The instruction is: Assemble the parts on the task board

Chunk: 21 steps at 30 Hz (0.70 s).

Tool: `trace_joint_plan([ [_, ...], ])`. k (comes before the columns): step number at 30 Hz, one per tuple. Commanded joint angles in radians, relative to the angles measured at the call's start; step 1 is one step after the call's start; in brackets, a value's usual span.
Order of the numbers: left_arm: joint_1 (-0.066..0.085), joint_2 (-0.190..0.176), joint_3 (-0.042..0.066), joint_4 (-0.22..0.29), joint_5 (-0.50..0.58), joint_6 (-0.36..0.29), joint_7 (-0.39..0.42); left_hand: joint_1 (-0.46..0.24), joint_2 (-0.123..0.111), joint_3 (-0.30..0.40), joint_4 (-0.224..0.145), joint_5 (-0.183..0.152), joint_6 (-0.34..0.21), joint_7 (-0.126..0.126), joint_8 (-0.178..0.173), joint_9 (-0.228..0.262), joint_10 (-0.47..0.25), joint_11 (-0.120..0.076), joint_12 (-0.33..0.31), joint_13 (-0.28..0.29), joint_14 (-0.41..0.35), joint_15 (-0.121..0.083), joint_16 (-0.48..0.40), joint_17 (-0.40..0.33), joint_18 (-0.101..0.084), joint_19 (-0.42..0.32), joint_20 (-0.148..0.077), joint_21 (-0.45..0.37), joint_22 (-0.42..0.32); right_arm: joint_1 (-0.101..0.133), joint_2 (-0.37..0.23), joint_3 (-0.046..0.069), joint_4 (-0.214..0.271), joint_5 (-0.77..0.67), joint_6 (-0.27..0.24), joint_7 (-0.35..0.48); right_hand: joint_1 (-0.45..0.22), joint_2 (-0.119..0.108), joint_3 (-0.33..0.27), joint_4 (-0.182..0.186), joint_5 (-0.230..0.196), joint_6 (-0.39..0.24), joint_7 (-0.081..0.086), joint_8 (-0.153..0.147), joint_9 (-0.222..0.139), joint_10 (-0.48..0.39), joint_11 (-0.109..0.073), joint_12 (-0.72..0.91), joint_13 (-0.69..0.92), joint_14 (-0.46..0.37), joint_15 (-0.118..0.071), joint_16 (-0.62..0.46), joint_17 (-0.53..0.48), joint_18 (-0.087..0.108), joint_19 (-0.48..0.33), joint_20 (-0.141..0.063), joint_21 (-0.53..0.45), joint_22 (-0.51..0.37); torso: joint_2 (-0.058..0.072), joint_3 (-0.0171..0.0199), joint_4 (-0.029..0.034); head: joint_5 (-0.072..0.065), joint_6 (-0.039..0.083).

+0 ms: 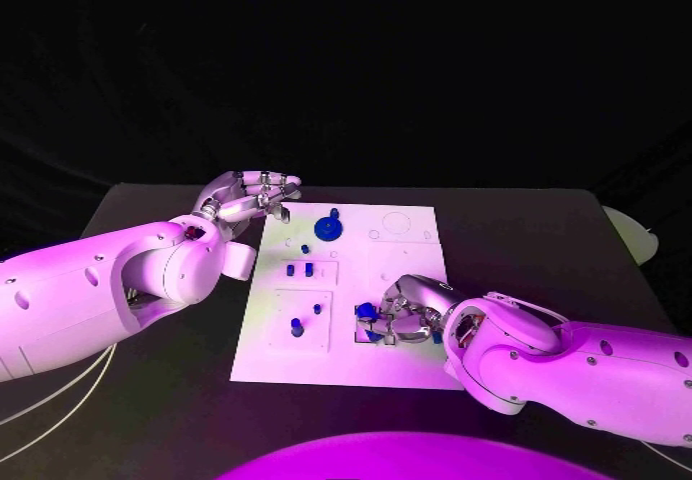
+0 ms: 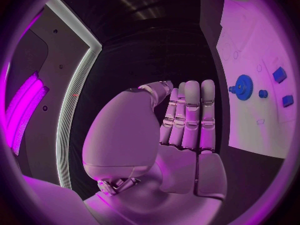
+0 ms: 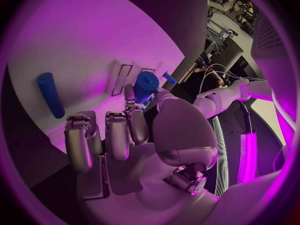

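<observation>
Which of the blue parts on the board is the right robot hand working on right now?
The blue cylindrical part at the task board's near right, pinched at the right robot hand's fingertips. The blue gear and small blocks lie untouched farther off.

Board slot beneath right hand (image 1: 408, 312) hidden

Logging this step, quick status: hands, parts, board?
Left hand open, empty, at the task board's far left corner. Right hand pinching a blue part over the board's near right side. Blue gear seated on board. Nothing in the way.
</observation>
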State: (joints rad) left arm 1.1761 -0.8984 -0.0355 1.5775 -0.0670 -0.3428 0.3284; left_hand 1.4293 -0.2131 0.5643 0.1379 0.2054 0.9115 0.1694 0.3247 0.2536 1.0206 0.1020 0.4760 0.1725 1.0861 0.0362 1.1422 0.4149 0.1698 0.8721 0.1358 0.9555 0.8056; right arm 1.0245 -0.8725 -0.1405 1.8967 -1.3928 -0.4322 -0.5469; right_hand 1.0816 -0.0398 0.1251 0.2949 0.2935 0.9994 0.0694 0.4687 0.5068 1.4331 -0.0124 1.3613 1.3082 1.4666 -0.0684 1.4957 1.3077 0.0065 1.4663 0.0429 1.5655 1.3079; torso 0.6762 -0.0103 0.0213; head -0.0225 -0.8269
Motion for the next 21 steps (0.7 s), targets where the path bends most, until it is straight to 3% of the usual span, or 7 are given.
trace_joint_plan([
  [1, -0.002, 0.0, 0.001, 0.003, -0.003, 0.015, 0.004, -0.002, 0.007, 0.0, -0.008, 0.002, 0.0, 0.003, 0.002, 0.001, -0.006, 0.0, 0.004, 0.001, 0.002, -0.002, -0.004, -0.001, 0.014, 0.007, 0.0, -0.006, 0.001, 0.0, 0.003, 0.0, -0.001, -0.015, 0.029, -0.015, -0.019, 0.001, -0.015, 0.001, -0.007, 0.019, -0.011, 0.006, 0.004, 0.008, -0.001, 0.003, 0.049, 0.074, -0.007, 0.003, 0.096, -0.007, 0.105, -0.007, 0.005, 0.263, 0.0, 0.0002, -0.0002, 0.001, 0.0],
  [3, -0.002, 0.0, 0.001, 0.003, -0.003, 0.016, 0.004, -0.002, 0.007, 0.0, -0.008, 0.002, 0.0, 0.003, 0.002, 0.001, -0.006, 0.0, 0.004, 0.001, 0.002, -0.002, -0.004, -0.001, 0.014, 0.007, 0.0, -0.006, 0.001, 0.0, 0.005, 0.0, -0.002, -0.019, 0.026, -0.016, -0.031, 0.002, -0.022, 0.001, -0.013, 0.018, -0.012, 0.009, 0.005, 0.007, -0.002, 0.002, 0.05, 0.074, -0.008, 0.002, 0.095, -0.007, 0.105, -0.008, 0.005, 0.263, 0.0, 0.0003, -0.0004, 0.001, 0.001],
  [12, -0.002, -0.001, 0.001, 0.004, -0.003, 0.016, 0.002, -0.002, 0.007, 0.0, -0.008, 0.002, 0.0, 0.003, 0.002, 0.001, -0.006, 0.0, 0.004, 0.001, 0.002, -0.002, -0.004, -0.001, 0.014, 0.007, 0.0, -0.006, 0.001, 0.001, 0.011, 0.0, -0.006, -0.034, -0.009, -0.014, -0.138, 0.017, -0.122, 0.0, -0.166, -0.006, -0.006, 0.026, 0.012, -0.019, 0.003, -0.046, 0.018, 0.07, -0.004, -0.004, 0.082, -0.002, 0.096, -0.006, -0.017, 0.256, 0.0, 0.0003, -0.0007, -0.003, 0.003],
  [21, -0.002, -0.002, 0.001, 0.004, -0.003, 0.016, 0.0, -0.002, 0.007, 0.0, -0.008, 0.002, 0.0, 0.003, 0.002, 0.001, -0.007, 0.0, 0.005, 0.002, 0.003, -0.002, -0.004, -0.001, 0.014, 0.007, 0.0, -0.006, 0.001, 0.001, 0.009, 0.0, -0.004, -0.046, -0.029, -0.004, -0.154, 0.02, -0.155, 0.0, -0.186, -0.012, -0.004, 0.031, 0.013, -0.024, 0.005, -0.056, 0.011, 0.069, -0.003, -0.006, 0.079, 0.0, 0.094, -0.005, -0.022, 0.255, 0.0, 0.0004, 0.0001, -0.001, 0.002],
])
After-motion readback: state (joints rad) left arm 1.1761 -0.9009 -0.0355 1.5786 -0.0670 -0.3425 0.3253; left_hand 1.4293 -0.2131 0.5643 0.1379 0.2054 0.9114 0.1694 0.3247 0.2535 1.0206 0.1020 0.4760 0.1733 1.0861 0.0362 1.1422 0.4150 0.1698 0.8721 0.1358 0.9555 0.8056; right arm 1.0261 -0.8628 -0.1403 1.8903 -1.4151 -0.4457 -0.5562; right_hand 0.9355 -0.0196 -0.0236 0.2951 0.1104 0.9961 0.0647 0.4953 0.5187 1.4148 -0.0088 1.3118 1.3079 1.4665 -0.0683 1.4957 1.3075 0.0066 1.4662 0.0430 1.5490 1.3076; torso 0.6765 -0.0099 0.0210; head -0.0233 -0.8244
